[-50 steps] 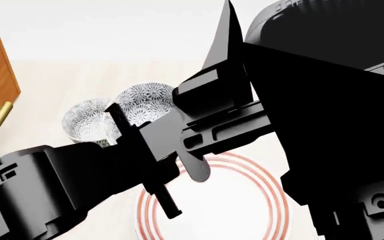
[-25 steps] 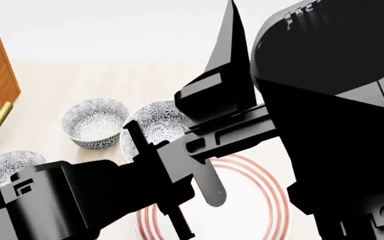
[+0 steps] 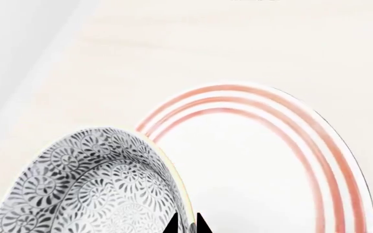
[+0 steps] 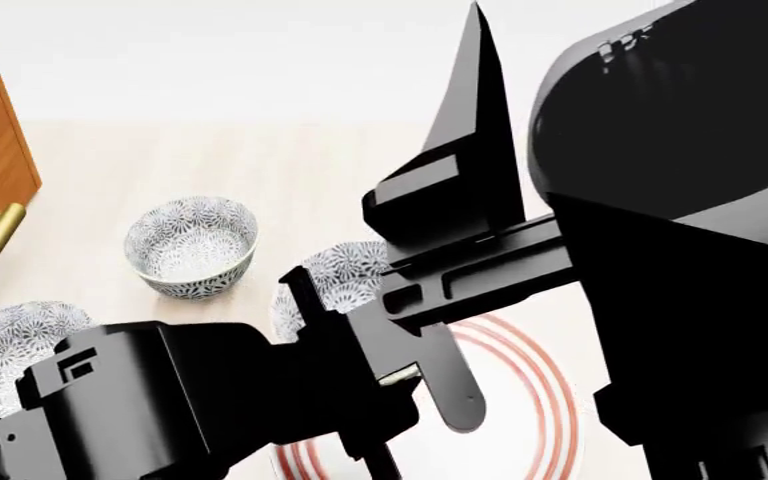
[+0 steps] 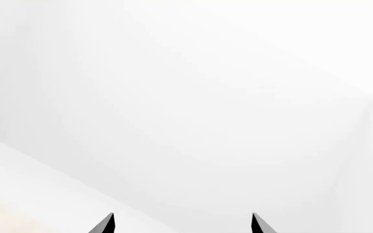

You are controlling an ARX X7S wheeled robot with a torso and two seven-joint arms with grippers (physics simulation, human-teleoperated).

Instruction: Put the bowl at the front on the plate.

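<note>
The left hand (image 3: pixel 186 224) is carrying the bowl (image 3: pixel 93 187), its two dark fingertips pinching the rim close together, one inside and one outside. In the left wrist view the bowl is hanging beside and partly over the plate (image 3: pixel 264 170), whose red rings are curving past its rim. From the head view, the bowl (image 4: pixel 344 275) is showing only in part behind the black left arm, just at the plate's (image 4: pixel 544 400) far left edge, apparently lifted off the pale worktop (image 4: pixel 291 170).

The step in hand appears to be the carry: the bowl is gripped but not yet centred over the plate. The next move probably calls for shifting it further over the plate's middle, lowering it until it sits flat, then letting go.

The right hand (image 5: pixel 182 224) is idling with fingertips wide apart, facing a blank white wall (holding nothing). Two other matching bowls (image 4: pixel 191 245) (image 4: pixel 11 345) are sitting on the worktop to the left.
</note>
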